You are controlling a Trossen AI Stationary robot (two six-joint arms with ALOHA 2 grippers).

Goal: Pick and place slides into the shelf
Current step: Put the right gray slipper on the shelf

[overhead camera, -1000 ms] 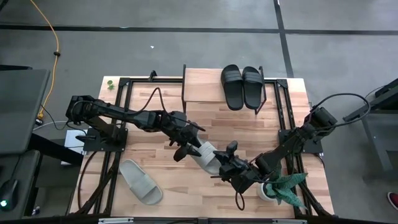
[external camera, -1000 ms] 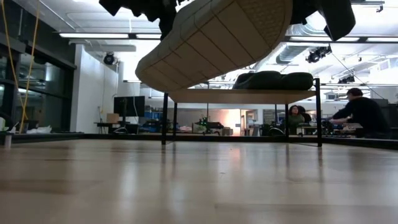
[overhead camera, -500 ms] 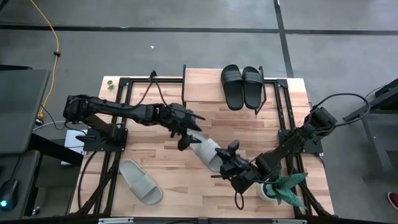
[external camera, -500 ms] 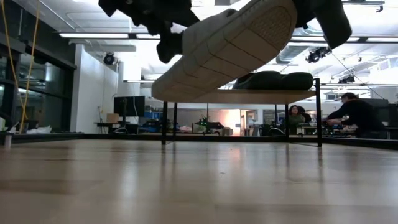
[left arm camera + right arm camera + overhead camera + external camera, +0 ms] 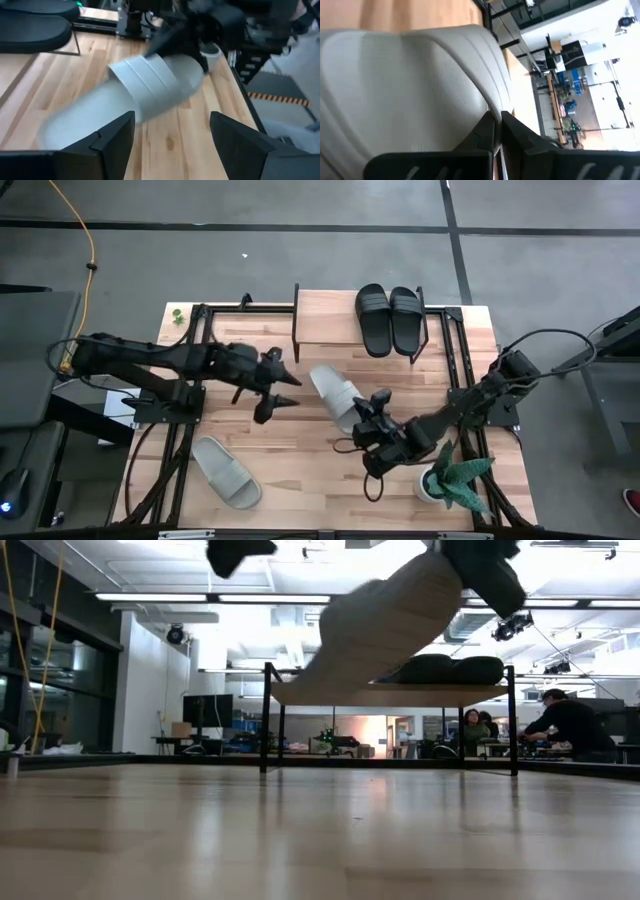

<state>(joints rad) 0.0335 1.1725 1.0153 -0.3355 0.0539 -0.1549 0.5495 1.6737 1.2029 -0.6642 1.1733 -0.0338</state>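
We see the right gripper [image 5: 368,418] near the middle of the wooden surface [image 5: 300,465], its jaws pressed together on the strap edge of a pale grey-green slide [image 5: 335,393]. That slide hangs above the surface: in the low view it is tilted up in the air [image 5: 385,625], in front of the shelf and clear of the wood below. In the right wrist view the two dark fingers [image 5: 485,132] pinch the thin edge of the pale strap [image 5: 410,90].

The left gripper [image 5: 278,388] sits to the left of the held slide, apart from it, with its jaws spread and holding nothing. In the left wrist view the slide [image 5: 145,87] lies ahead of the left arm's open fingers [image 5: 107,137], with a gap between them.

The shelf [image 5: 325,318] stands at the far edge of the surface. Two black slides [image 5: 390,318] lie side by side on its right half, touching or nearly so; its left half is bare wood. In the low view the black pair shows on the right part of the shelf board [image 5: 400,694].

A second pale grey-green slide [image 5: 226,471] lies flat on the near left part of the surface, well apart from both grippers. A small potted plant [image 5: 448,480] stands at the near right corner, just beside the right arm.

Beyond the surface, in the low view, people sit at desks in the room [image 5: 572,725].
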